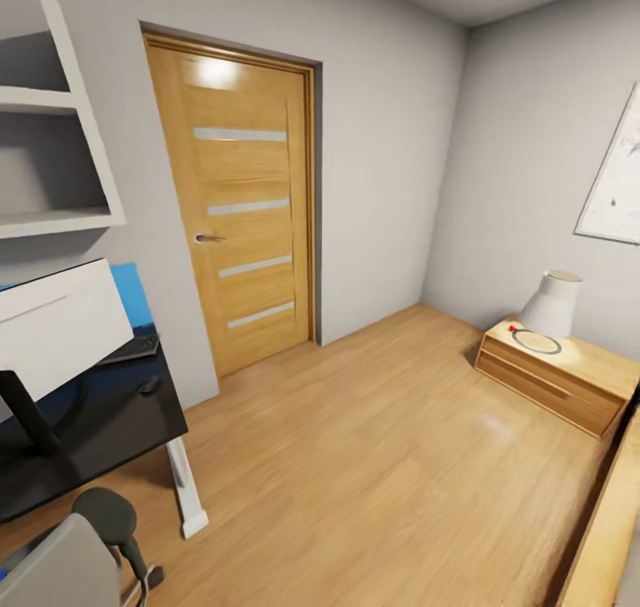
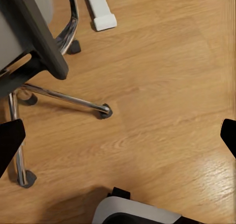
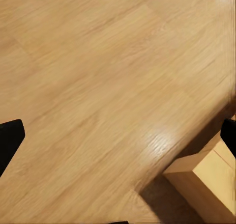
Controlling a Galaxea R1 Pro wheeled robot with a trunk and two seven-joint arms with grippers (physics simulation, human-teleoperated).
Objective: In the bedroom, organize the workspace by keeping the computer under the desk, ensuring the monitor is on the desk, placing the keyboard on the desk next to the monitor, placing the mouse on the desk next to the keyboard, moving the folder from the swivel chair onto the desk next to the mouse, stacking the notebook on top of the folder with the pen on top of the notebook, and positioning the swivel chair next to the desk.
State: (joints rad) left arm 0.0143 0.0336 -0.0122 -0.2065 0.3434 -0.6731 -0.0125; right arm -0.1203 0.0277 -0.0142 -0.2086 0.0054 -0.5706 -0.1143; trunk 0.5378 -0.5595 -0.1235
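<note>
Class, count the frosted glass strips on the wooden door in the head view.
4, stacked down the door: top, second, third, bottom. None appear hidden.

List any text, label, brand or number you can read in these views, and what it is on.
No text can be read in any view.
The white wall poster with faint dark marks: too small and blurred to read.
The white-backed flat monitor: no lettering visible.
The wooden door with pale glass strips: no sign or number.
</note>
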